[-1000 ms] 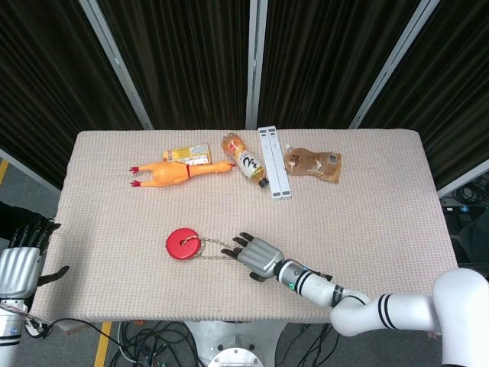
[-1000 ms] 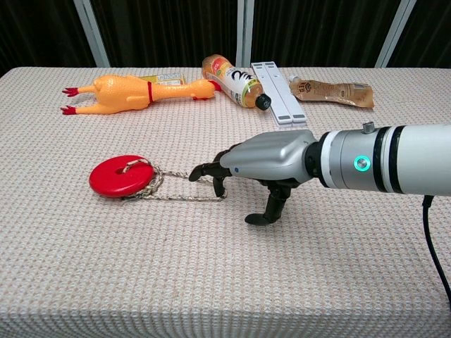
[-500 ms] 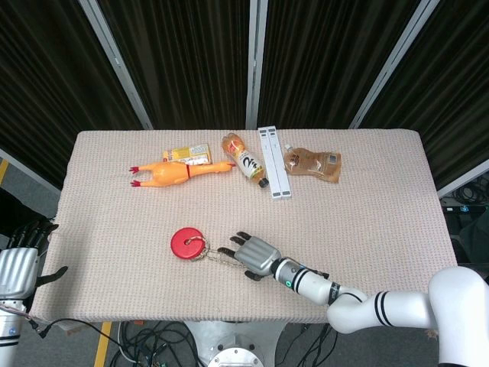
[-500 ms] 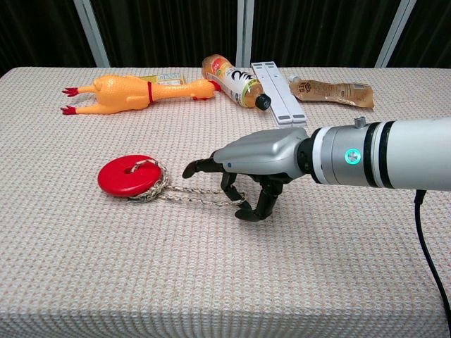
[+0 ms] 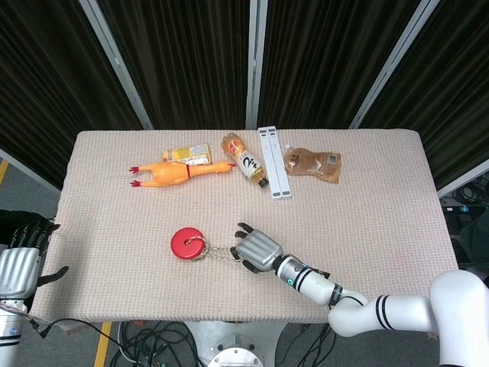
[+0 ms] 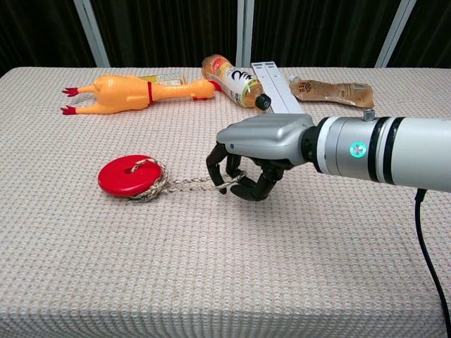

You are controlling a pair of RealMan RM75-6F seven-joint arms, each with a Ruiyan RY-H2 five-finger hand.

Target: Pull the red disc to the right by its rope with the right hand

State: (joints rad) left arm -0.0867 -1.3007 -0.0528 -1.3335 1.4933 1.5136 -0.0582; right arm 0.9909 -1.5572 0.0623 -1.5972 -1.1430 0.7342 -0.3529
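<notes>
We find the right robot hand (image 6: 243,165) clenched on the rope (image 6: 187,184), which runs along the 9-to-3 line to the red disc (image 6: 129,175) lying on the desk (image 6: 211,282) at its 9 o'clock, the left robot hand (image 5: 21,256) well apart

Glossy red disc (image 6: 128,176) with braided rope (image 6: 187,184) on a coarse woven table cloth (image 6: 211,267)

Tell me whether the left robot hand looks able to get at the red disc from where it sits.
Probably not without a long reach: the left robot hand hangs off the table's left edge, well apart from the red disc. Nothing lies between them, though.
</notes>
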